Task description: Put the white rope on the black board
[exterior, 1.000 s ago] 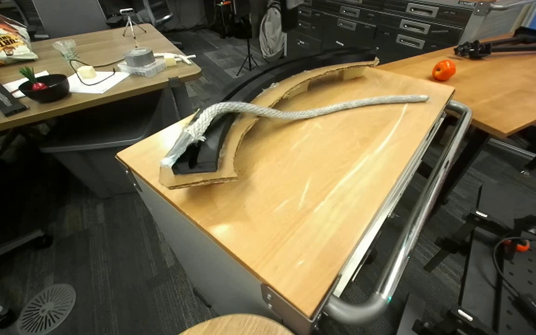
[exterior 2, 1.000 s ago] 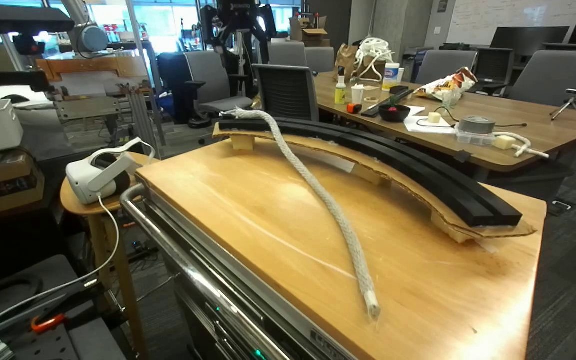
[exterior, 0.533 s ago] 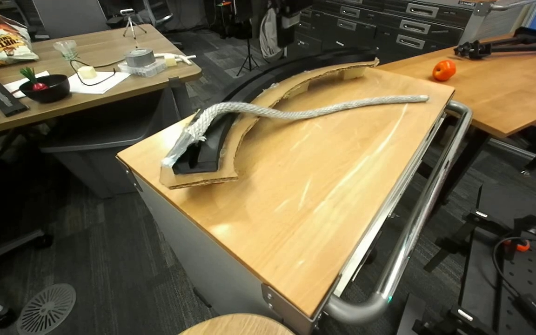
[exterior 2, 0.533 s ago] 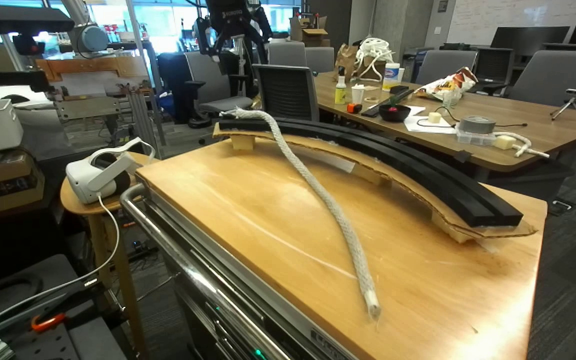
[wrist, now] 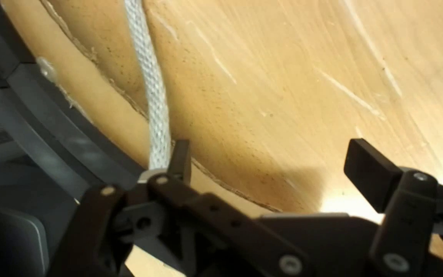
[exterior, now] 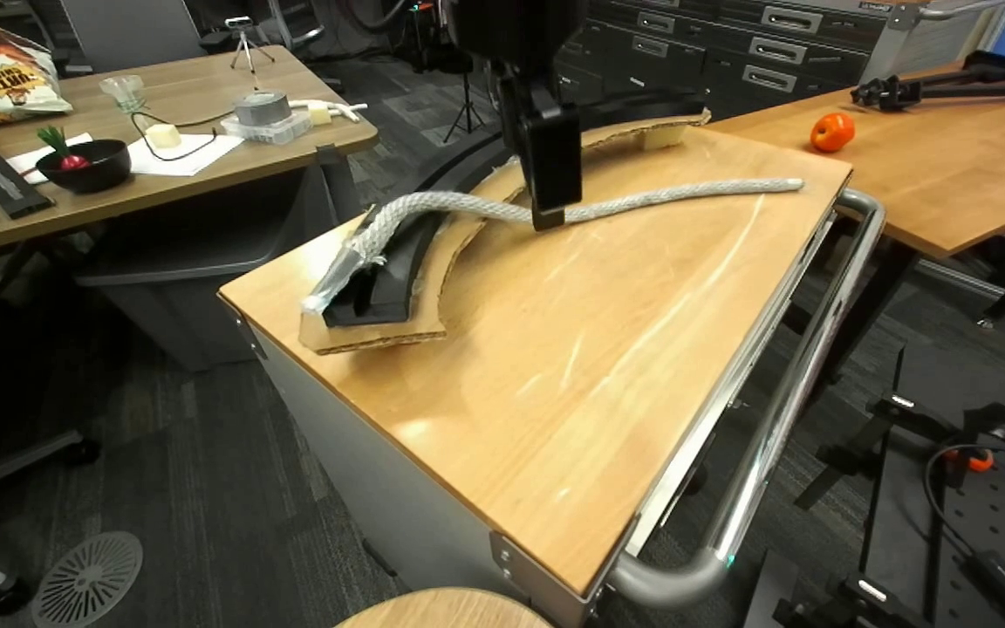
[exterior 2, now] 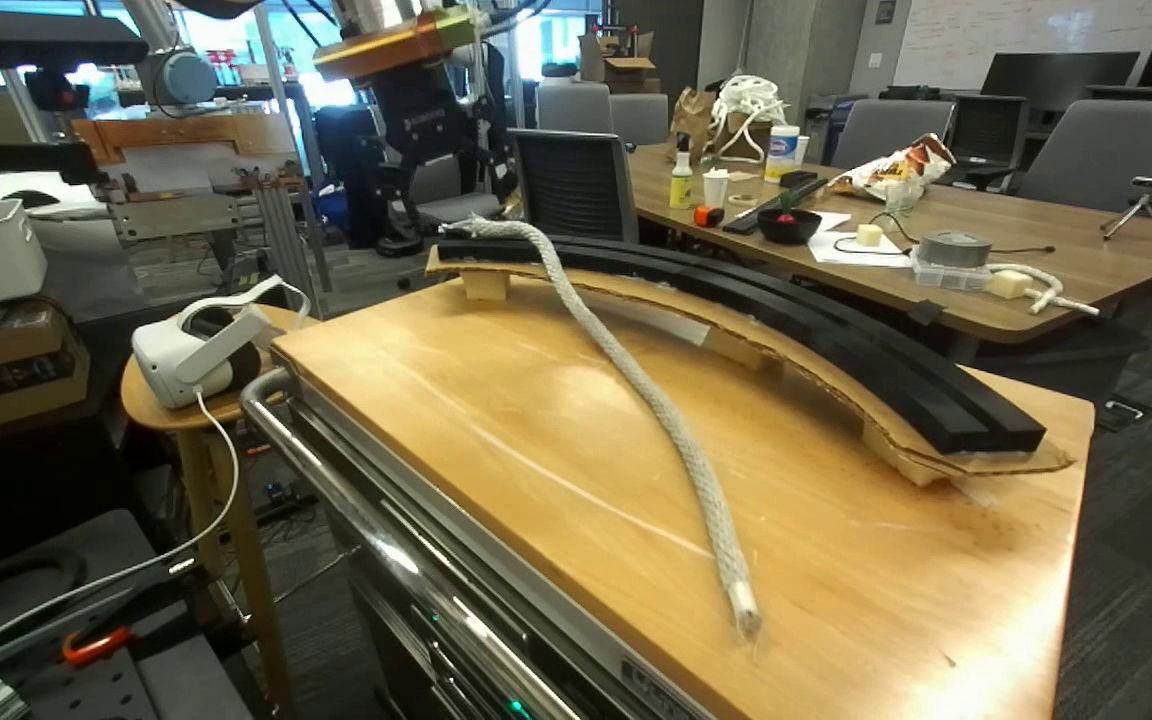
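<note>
Wrist view: gripper (wrist: 275,165) wide, white rope (wrist: 155,84) and black board (wrist: 87,150) partly behind it, depth unclear.

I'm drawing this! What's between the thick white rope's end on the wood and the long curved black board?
In an exterior view: tan wooden tabletop, then a yellowish block and brown cardboard jutting from under the black board.

The gripper (wrist: 272,161) is black, with pierced, angular bars (wrist: 256,236) and pale, round screws (wrist: 290,264). Its pads (wrist: 370,171) are plain black blocks. A gold-orange plate (exterior 2: 396,45) sits between it and a silvery wrist (exterior 2: 374,12), dark cables (exterior 2: 521,12) alongside. A pale marking (exterior 2: 426,118) is too small to read.
</note>
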`<state>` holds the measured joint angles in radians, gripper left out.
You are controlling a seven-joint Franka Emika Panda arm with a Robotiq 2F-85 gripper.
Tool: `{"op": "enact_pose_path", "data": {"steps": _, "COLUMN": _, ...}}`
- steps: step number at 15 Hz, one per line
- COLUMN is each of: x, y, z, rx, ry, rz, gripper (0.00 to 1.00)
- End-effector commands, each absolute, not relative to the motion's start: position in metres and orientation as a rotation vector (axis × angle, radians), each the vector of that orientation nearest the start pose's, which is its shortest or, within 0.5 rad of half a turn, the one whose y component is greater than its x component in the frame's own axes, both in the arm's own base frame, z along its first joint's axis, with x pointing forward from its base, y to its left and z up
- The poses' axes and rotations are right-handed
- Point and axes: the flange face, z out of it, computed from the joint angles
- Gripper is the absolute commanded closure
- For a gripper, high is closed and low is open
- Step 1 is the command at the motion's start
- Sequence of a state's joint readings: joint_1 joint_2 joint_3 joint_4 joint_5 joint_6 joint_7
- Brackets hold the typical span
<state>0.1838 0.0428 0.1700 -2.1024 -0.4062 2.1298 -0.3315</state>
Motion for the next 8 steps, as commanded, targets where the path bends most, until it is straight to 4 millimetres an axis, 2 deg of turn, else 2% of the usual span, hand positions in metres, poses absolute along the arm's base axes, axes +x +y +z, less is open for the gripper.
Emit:
{"op": "enact_pose_path", "data": {"steps": 1, "x": 0.516, "y": 0.174, "z": 0.395, "rx": -3.101, "ry": -1.549, "rz": -0.024, "gripper": 0.0}}
{"op": "enact_pose_path", "data": {"steps": 4, "x": 0.501, "y": 0.171, "z": 0.388, "rx": -3.064, "ry": -1.6, "rz": -0.076, "gripper": 0.0}}
{"op": "enact_pose_path", "data": {"steps": 6, "x": 0.499, "y": 0.178, "z": 0.39, "rx": -2.899, "ry": -1.819, "rz": 0.04, "gripper": 0.0}}
{"op": "enact_pose_path", "data": {"steps": 8, "x": 0.495, "y": 0.167, "z": 0.394, "rx": -2.774, "ry": -1.921, "rz": 0.108, "gripper": 0.0}}
